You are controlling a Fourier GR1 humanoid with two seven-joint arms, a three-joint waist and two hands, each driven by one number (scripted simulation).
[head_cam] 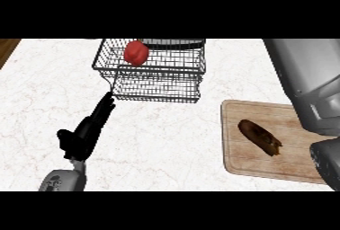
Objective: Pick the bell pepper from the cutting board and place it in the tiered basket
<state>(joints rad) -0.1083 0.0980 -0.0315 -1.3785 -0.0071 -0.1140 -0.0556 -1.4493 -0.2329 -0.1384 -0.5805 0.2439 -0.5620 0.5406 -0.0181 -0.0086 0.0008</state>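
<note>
The robot's right forearm [309, 76] looms closest, a grey bulk along the right edge above the far side of the cutting board [292, 166]; its hand does not show, so its grasp cannot be told. The board lies on the white marbled desk [166, 143] at the right and carries only a brown oblong vegetable [260, 137], lying slantwise, well apart from the basket. The red bell pepper [135, 52] is not on the board: it sits inside the tiered basket [159, 92], in the upper tier near its left corner as far as can be told, where the wire walls keep it from rolling. The left hand [81, 134] shows low at the left, its fingers [105, 104] straight and together, pointing toward the basket's lower left corner and holding nothing. Judged from this, the placing looks done, and the left hand's spot beside the basket suggests an arm kept out of the way
</note>
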